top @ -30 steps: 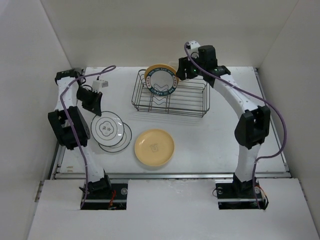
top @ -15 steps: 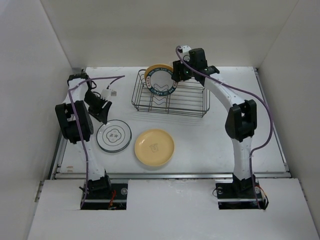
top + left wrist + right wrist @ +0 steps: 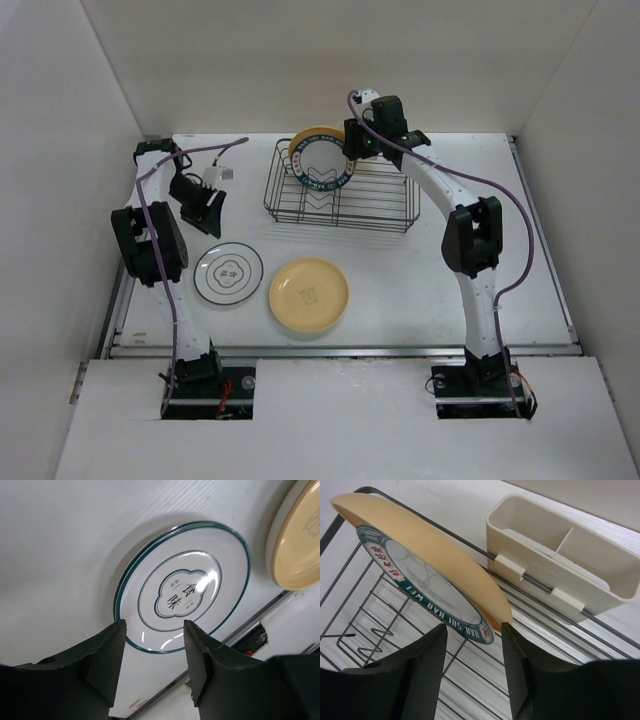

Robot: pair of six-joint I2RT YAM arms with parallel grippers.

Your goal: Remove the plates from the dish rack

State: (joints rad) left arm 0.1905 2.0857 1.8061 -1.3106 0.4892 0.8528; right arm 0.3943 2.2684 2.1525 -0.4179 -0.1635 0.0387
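Rack (image 3: 345,195) of dark wire, glossy round plate (image 3: 185,592)

Dish rack (image 3: 385,205): right of the standing plates you have open bays with only low wire dividers. The yellow-orange plate (image 3: 310,135) and green-rimmed plate (image 3: 322,166) lean together at the left end, their rims at the gap between the right fingers (image 3: 427,670). A beige caddy (image 3: 560,565) crowds the rail beside them. The black-rimmed plate (image 3: 229,273) and cream plate (image 3: 309,293) lie flat on the near-left desk (image 3: 450,270); its right side is free.
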